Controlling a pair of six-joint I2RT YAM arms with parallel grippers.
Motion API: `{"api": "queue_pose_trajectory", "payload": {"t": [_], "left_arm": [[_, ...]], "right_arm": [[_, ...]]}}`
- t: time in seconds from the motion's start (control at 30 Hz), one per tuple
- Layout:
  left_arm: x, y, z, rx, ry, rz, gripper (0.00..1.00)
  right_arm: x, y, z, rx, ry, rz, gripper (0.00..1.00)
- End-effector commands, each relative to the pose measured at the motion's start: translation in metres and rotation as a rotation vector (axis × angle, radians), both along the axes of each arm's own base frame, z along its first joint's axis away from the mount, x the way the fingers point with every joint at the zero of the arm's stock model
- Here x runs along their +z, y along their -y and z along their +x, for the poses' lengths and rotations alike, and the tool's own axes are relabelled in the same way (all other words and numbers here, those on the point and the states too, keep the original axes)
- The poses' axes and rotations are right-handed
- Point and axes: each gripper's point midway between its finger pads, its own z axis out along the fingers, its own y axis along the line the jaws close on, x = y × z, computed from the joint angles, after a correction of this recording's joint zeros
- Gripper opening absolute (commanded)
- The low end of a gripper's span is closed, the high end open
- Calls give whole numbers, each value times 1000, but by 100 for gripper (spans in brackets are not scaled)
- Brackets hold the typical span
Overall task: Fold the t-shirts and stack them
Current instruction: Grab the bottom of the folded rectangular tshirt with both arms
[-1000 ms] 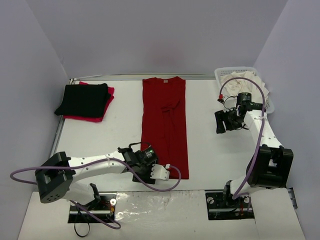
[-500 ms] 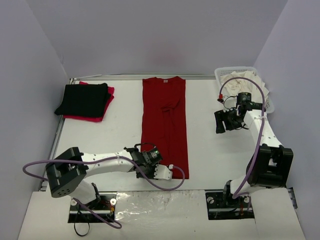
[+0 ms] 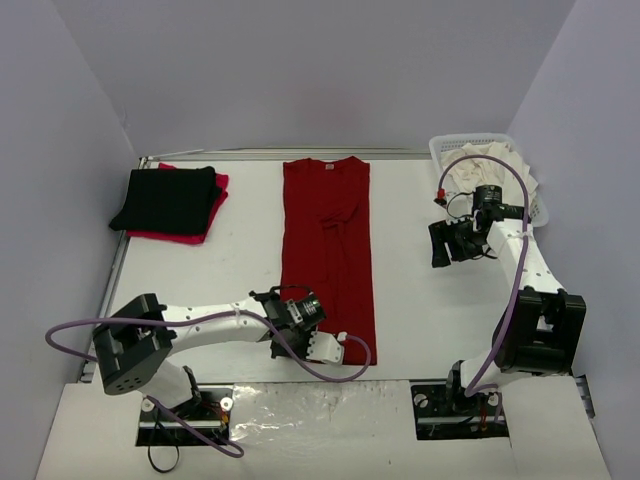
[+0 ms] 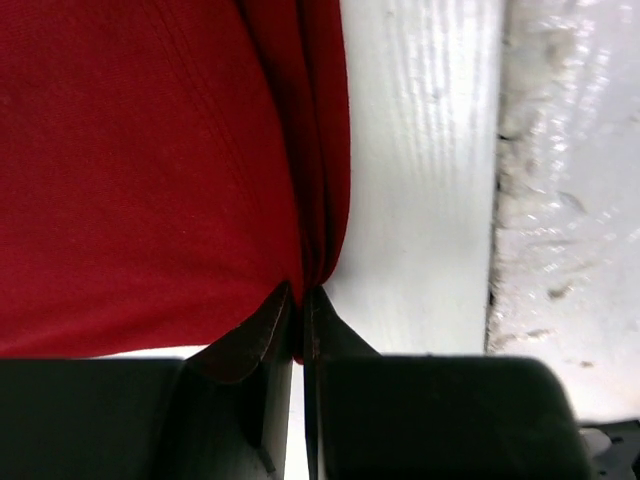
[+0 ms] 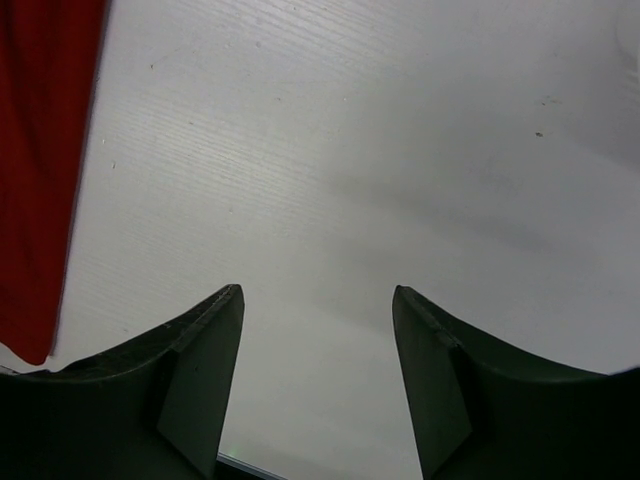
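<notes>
A dark red t-shirt (image 3: 328,240) lies down the middle of the table, folded lengthwise into a long strip, with a small white neck label at its far end. My left gripper (image 3: 336,347) is at the shirt's near left corner. In the left wrist view it (image 4: 300,300) is shut on the bunched hem layers of the shirt (image 4: 150,170). My right gripper (image 3: 437,243) hangs open over bare table right of the shirt, with nothing between its fingers (image 5: 318,300). The shirt's edge (image 5: 40,150) shows at the left of the right wrist view.
A folded black t-shirt (image 3: 168,198) lies on a bright red one (image 3: 217,203) at the back left. A white lattice basket (image 3: 478,143) at the back right holds cream-white cloth (image 3: 490,175). A foil-covered strip (image 4: 570,180) runs along the table's near edge.
My left gripper slid right to the shirt's near hem corner and closed on it. The shirt shifted slightly. The right arm stayed put.
</notes>
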Motion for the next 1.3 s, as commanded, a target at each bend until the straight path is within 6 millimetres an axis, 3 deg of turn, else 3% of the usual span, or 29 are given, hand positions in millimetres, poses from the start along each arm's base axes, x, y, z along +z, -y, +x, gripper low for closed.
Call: {"api": "queue_pose_trajectory", "payload": {"t": [0.0,0.17,0.4,0.57,0.6,0.7,0.83,0.93,1.27], "left_arm": [[25,0,-10,-36,-69,-51,2],[33,0,-5,-1,-147,-111,3],[37,-2,18,87,-276,-171,2],[41,-5,40,147,-361,-211,2],[40,-3,39,155,-403,-223,2],[42,-2,47,194,-483,-253,2],[43,-3,52,217,-551,-260,2],[43,-3,55,235,-583,-273,2],[39,0,58,279,-614,-272,2]], "right_arm": [[11,-6,4,25,27,23,56],[35,-22,11,116,126,83,54],[51,-42,4,371,283,107,55],[60,-81,-21,622,398,159,63],[63,-101,-31,718,421,164,65],[56,-140,-59,889,411,184,69],[40,-164,-84,982,337,216,67],[27,-176,-102,1049,292,206,64],[-8,-182,-133,1155,166,103,63]]}}
